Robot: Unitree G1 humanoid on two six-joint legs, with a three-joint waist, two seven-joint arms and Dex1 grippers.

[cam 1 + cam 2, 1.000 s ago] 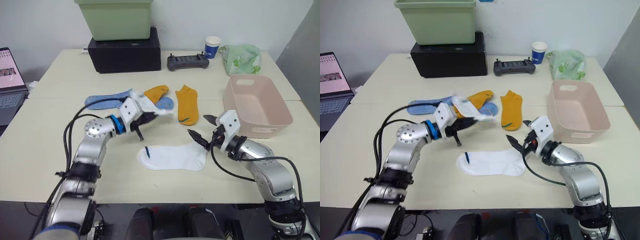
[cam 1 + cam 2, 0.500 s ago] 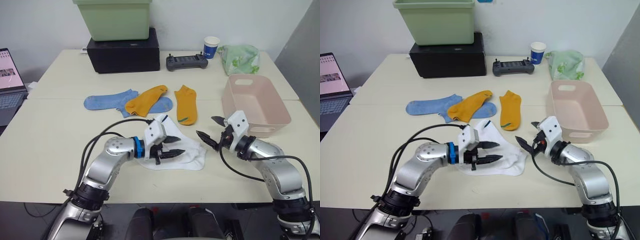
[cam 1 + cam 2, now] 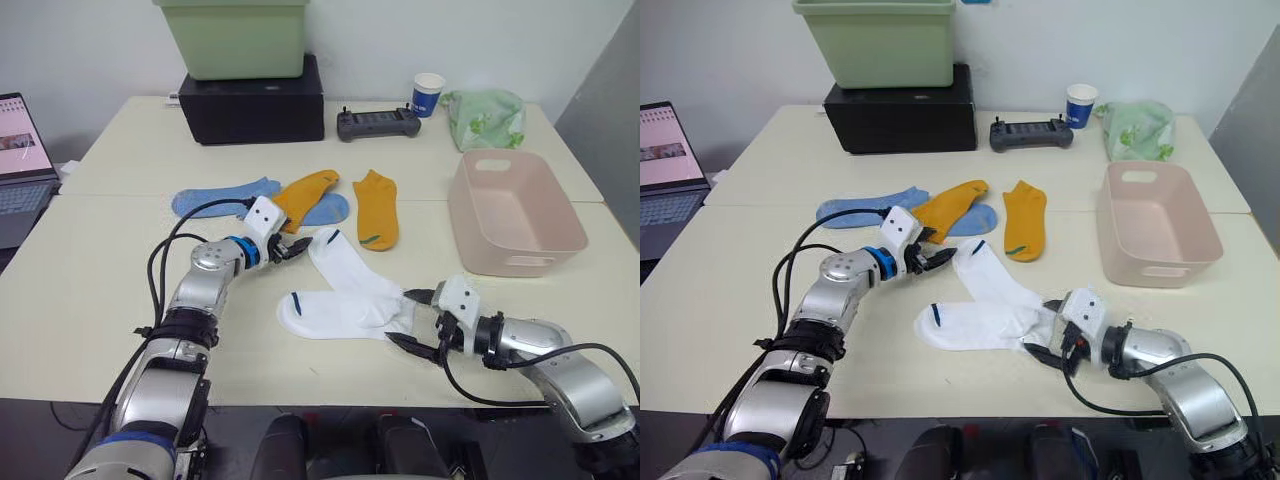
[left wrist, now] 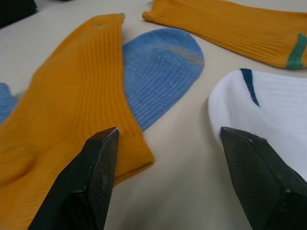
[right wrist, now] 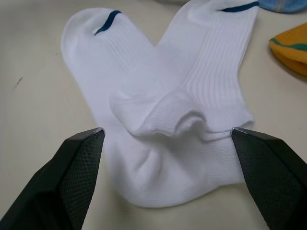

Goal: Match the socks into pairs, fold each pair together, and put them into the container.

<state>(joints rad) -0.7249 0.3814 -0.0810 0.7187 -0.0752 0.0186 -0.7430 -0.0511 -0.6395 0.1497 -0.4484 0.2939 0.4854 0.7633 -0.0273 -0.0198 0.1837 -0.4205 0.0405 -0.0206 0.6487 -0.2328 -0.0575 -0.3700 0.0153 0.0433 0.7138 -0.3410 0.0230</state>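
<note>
Right wrist view | right pincer (image 5: 165,163) open, straddling the overlapped cuffs of the two white socks (image 5: 158,110) on the tabletop (image 3: 90,300) | left pincer (image 3: 293,247) open, empty | advice: pinch both layers together before folding | container (image 3: 512,215) empty, nearby

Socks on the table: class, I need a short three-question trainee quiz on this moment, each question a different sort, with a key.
1. True or false: the two white socks overlap at one end.
2. Which best describes the pink container? A) holds a folded pair B) holds no socks C) tipped over
3. Fill in: the right gripper, jaws open, sits at the overlapped end of the ____ socks; the left gripper is beside an orange sock.

Key: 1 true; 2 B; 3 white.
</note>
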